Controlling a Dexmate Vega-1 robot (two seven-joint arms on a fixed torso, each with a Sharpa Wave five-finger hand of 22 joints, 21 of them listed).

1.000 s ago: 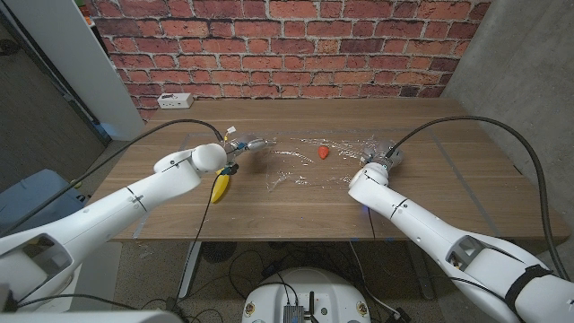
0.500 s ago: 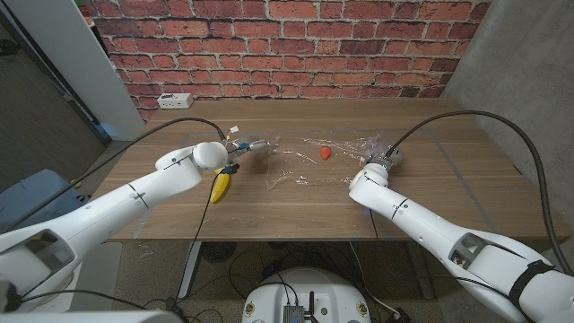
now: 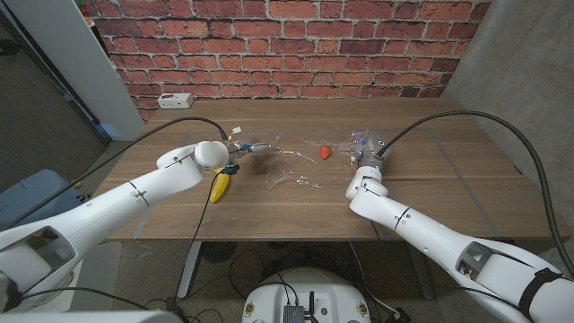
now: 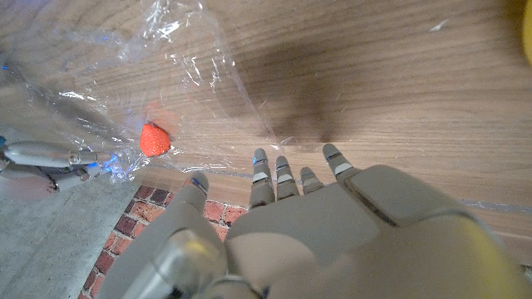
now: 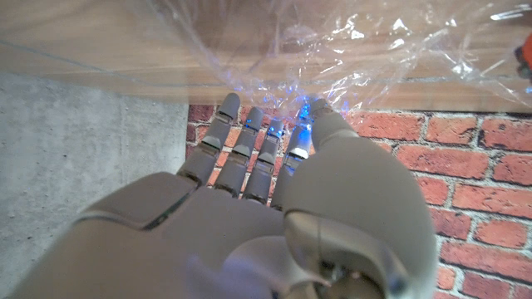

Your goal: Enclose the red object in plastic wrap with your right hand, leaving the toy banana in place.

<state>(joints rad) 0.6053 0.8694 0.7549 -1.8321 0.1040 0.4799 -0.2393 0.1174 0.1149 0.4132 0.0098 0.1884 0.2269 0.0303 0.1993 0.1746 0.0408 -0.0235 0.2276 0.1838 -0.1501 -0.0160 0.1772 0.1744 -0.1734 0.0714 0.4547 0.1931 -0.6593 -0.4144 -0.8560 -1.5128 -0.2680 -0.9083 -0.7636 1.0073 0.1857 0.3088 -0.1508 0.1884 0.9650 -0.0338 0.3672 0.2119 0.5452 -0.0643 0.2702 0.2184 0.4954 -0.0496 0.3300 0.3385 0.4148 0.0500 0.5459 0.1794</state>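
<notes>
A small red object [image 3: 324, 152] lies on a crumpled sheet of clear plastic wrap [image 3: 300, 170] at the middle of the table. Just to its right, my right hand [image 3: 369, 147] is raised and pinches the wrap's right edge, which hangs lifted. In the right wrist view the fingertips [image 5: 301, 138] meet the thumb on the wrap [image 5: 332, 50], and the red object [image 5: 526, 56] sits at the picture's edge. The toy banana [image 3: 220, 187] lies left of the wrap. My left hand [image 3: 247, 147] hovers over the wrap's left edge, fingers apart and holding nothing. The left wrist view shows the red object [image 4: 154, 139].
A white power strip [image 3: 173, 100] lies at the table's far left by the brick wall. Black cables run from both arms across the table. Bare wood lies to the right of my right hand and along the front edge.
My right hand has risen and moved left toward the red object, lifting the wrap's right edge with it. The left hand and the banana have stayed put.
</notes>
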